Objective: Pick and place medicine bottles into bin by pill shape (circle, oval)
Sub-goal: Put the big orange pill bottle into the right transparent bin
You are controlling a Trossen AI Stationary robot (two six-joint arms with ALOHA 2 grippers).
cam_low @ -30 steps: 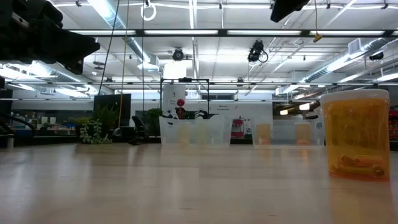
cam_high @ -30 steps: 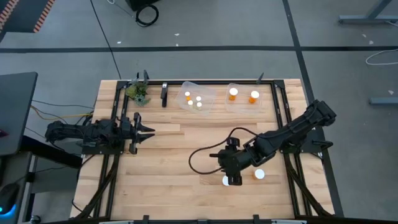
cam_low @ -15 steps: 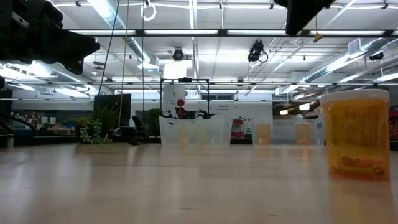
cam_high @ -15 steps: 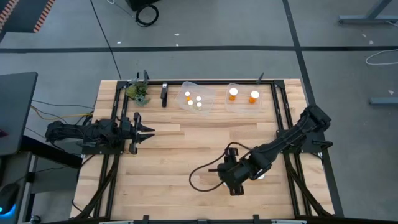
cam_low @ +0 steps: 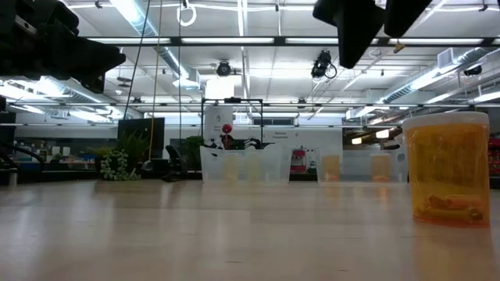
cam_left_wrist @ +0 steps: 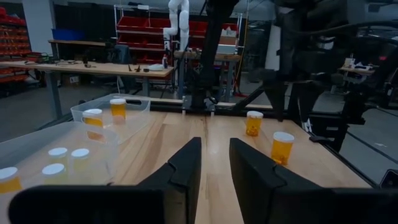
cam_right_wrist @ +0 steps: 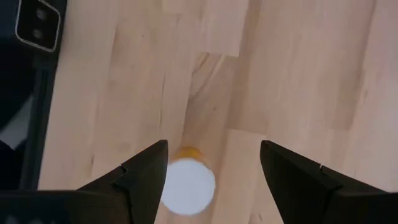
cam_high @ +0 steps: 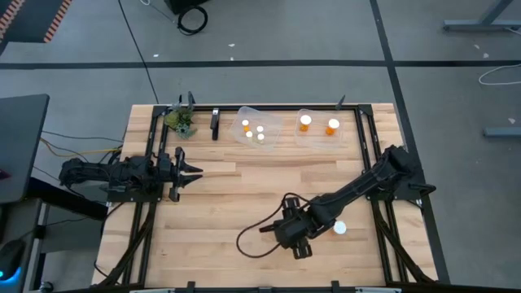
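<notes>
Right gripper has slid toward the tabletop's near edge, fingers apart above a wide amber bottle; an off-centre descent risks toppling it; left gripper waits, narrowly parted.

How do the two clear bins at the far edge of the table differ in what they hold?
The left bin holds four bottles showing little but their small white caps; the right bin holds two bottles with clearly visible orange bodies. The left bin's bottles are bunched together; the right bin's stand apart. Both bins are clear plastic, side by side.
</notes>
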